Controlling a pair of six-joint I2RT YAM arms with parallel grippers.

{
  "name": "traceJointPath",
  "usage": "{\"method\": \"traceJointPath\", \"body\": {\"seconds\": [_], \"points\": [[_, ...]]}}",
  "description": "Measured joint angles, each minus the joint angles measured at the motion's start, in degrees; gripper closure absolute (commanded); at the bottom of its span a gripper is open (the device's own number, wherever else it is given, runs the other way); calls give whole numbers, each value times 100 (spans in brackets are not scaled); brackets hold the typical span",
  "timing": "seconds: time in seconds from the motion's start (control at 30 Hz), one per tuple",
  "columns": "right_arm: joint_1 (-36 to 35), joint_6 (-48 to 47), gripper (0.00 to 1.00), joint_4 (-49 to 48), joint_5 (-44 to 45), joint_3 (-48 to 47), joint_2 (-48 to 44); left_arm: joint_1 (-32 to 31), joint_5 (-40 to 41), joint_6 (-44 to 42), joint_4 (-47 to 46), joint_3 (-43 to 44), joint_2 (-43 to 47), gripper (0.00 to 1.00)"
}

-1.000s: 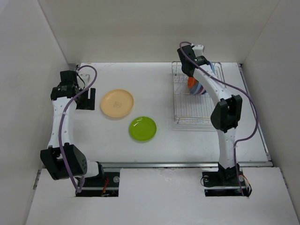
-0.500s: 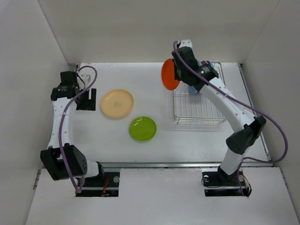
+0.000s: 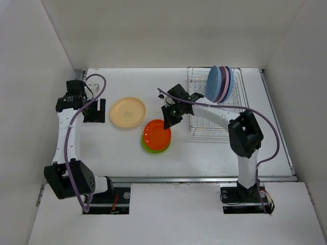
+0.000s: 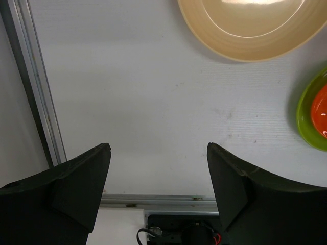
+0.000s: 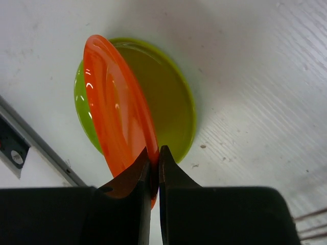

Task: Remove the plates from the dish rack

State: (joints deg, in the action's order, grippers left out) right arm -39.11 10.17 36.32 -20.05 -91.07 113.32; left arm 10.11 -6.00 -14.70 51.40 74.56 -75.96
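Step in hand: setting the orange plate (image 3: 156,133) down onto the green plate (image 3: 147,148), mid-table, just left of the dish rack (image 3: 209,121). The right gripper (image 5: 153,155) is pinched nearly closed on the orange plate's rim, only the rim between the jaws. In the wrist view the plate is tilted, gripped edge raised and far edge down over the green one. Can't tell whether the two touch yet. The left gripper (image 4: 158,178) is spread wide and empty, hovering over bare table (image 4: 153,102) at the left, just beside the pale yellow plate (image 3: 127,112), which lies flat and touches nothing else. Not yet unloaded: light blue plate (image 3: 213,83), pink plate (image 3: 224,86) and darker blue plate (image 3: 230,81), upright and packed together at the rack's far end. Next move, my read: lower the raised edge until the orange sits flat and centred, open the jaws, back out low without dragging the rim. Then on to the light blue. Risk: releasing while tilted lets it slide off the green.
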Motion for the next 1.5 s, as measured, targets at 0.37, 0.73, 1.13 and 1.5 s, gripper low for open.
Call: {"method": "traceJointPath", "body": {"seconds": [0.37,0.73,1.13,1.5], "points": [[2,-33,51,-339,-212,90,289,0,22,0,24,0,9,27],[-149,-35,47,-31,664,72,297,0,24,0,31,0,9,27],[-372,-2,44,90,874,-61,597,0,46,-7,33,0,87,27],[-44,638,25,710,3637,-1744,-918,0,59,-28,37,0,103,26]]}}
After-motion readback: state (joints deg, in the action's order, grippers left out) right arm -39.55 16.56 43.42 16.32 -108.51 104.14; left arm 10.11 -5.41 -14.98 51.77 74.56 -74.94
